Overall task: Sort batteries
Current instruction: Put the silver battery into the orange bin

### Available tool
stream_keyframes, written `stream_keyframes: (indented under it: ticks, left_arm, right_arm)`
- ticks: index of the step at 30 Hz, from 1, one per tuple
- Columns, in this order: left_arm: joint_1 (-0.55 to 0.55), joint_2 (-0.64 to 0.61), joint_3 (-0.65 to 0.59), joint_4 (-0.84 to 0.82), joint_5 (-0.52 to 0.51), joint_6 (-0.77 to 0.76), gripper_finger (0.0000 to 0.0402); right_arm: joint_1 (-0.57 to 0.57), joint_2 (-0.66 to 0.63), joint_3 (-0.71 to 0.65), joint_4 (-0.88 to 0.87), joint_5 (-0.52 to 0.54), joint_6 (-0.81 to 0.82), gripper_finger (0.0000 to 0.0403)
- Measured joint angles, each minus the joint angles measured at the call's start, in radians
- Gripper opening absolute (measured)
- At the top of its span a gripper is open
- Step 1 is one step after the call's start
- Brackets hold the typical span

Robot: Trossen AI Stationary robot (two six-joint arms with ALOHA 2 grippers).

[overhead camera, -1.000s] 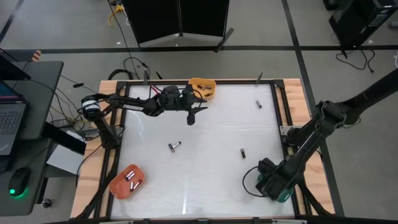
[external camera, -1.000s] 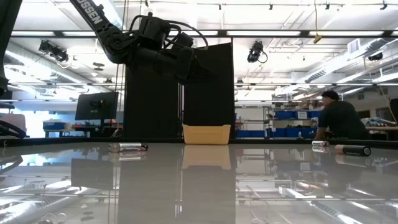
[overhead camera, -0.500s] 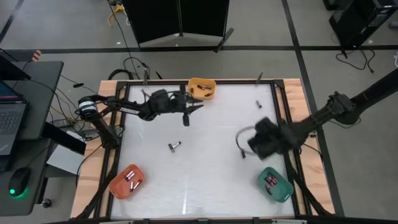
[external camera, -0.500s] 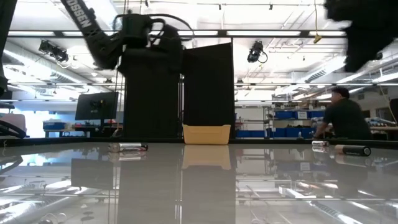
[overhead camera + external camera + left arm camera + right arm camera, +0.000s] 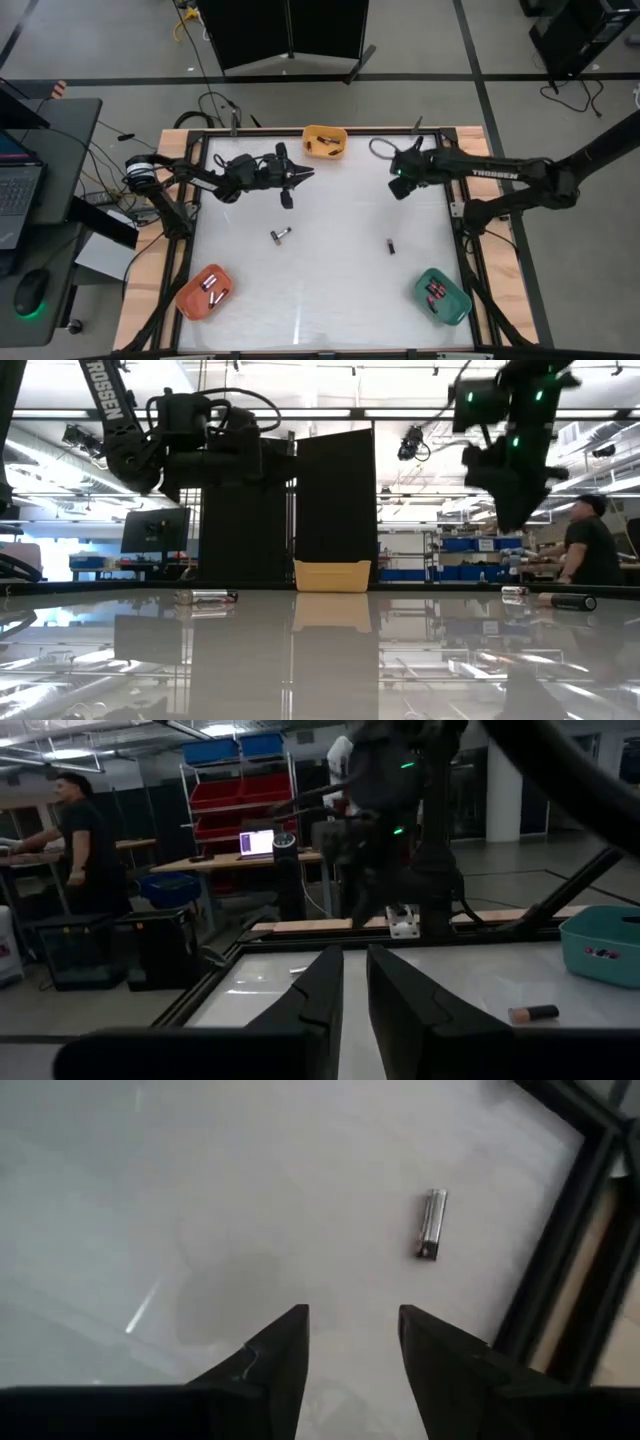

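Note:
Four batteries lie loose on the white table. A silver one and a dark one [image 5: 280, 235] are left of centre, a dark one [image 5: 391, 246] is right of centre, and a silver one [image 5: 432, 1224] lies near the black frame just beyond my right gripper's fingers. My right gripper [image 5: 398, 183] hovers open above the table's far right part. My left gripper [image 5: 298, 178] hangs in the air over the far left part, its fingers only a narrow gap apart and holding nothing. More batteries lie in the three bins.
A yellow bin [image 5: 325, 141] stands at the far edge, an orange bin [image 5: 205, 291] at the near left corner and a teal bin [image 5: 441, 296] at the near right corner. A black frame [image 5: 560, 1250] rims the table. A person [image 5: 590, 550] stands in the room beyond.
My right arm has swung up from the teal bin at the near right corner, across the right side, to the table's far right part. My left gripper has drawn back from the yellow bin toward the table's left edge. The loose batteries have stayed where they were.

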Motion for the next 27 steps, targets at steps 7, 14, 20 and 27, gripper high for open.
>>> stream_keyframes:
  ticks: [7, 14, 20, 27]
  left_arm:
    - [0.000, 0.000, -0.003, 0.000, 0.000, 0.000, 0.0055]
    - [0.000, 0.000, -0.003, -0.001, 0.000, 0.001, 0.0056]
    - [0.000, 0.000, -0.003, -0.002, 0.000, 0.001, 0.0056]
    - [0.000, 0.000, -0.003, -0.003, 0.000, 0.001, 0.0056]
  right_arm:
    - [-0.218, 0.000, -0.120, 0.165, -0.011, -0.149, 0.0175]
    - [-0.357, 0.002, -0.218, 0.363, -0.072, -0.259, 0.0181]
    - [-0.426, 0.003, -0.289, 0.462, -0.094, -0.300, 0.0176]
    - [-0.476, 0.003, -0.355, 0.538, -0.107, -0.319, 0.0168]
